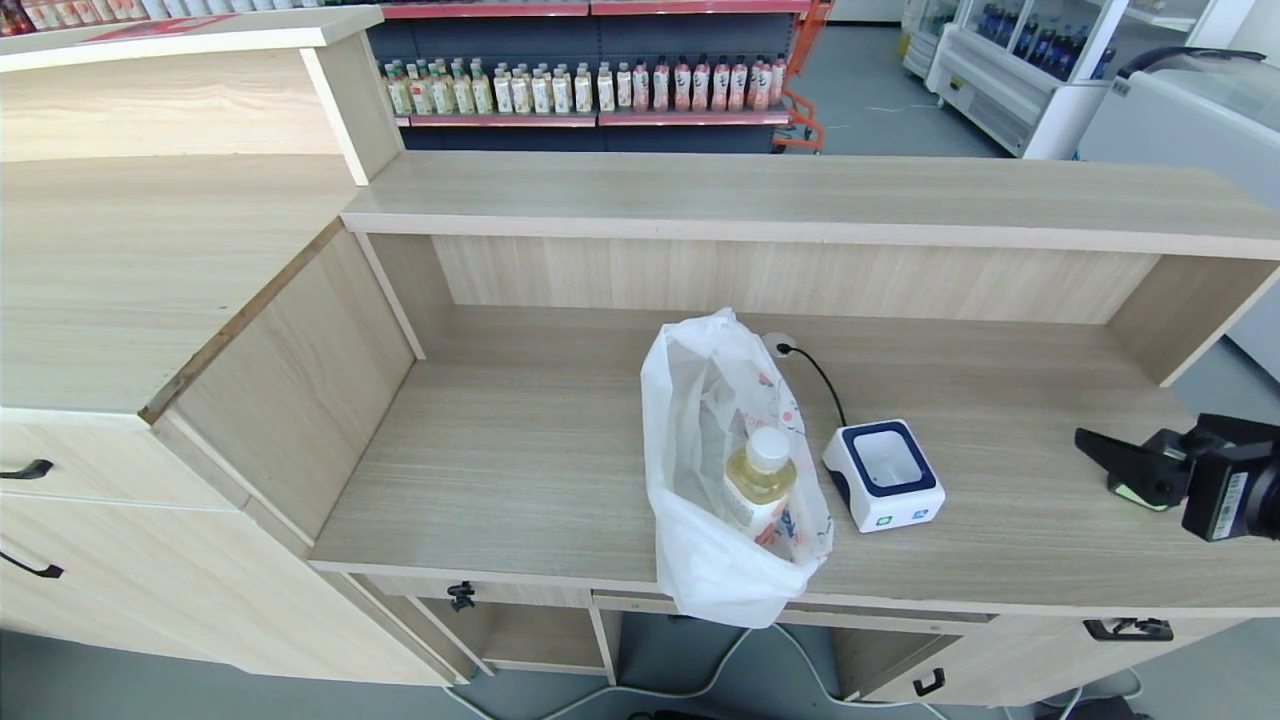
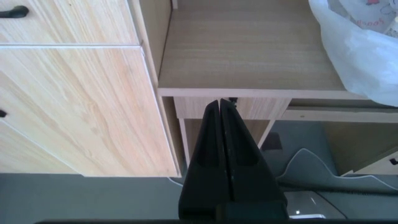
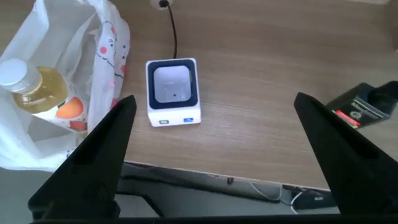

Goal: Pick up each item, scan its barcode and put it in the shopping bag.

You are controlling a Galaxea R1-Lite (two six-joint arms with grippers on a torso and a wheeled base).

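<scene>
Pincers first: my right pincer [image 3: 214, 102] is hanging over the tabletop [image 1: 520, 450] with its fingers wide apart and nothing between them. My left pincer [image 2: 221, 106] is hanging off the tabletop's front edge, fingers pressed together and empty.

The scanner [image 1: 883, 475] is sitting just to the left of my right pincer. The shopping bag [image 1: 700, 560] is slumping open to the left of the scanner, touching or nearly touching it. The bottle [image 1: 762, 480] is already standing inside the bag, cap up.

Judging from that, I am between items, so the step in hand is going for the next one. To do it well I am planning to:
- hold my right fingers wide and high enough to pass over the scanner
- avoid its cable [image 1: 822, 380], which is trailing toward the back
- steer clear of the bag's loose rim, since a snag looks likely to tip the bottle out

Counting:
- two pincers
- one bag
- one bottle in it
- one scanner
- one cable
- one dark bottle near my right pincer, on the side away from the scanner; I cannot tell whether it is an item for scanning
</scene>
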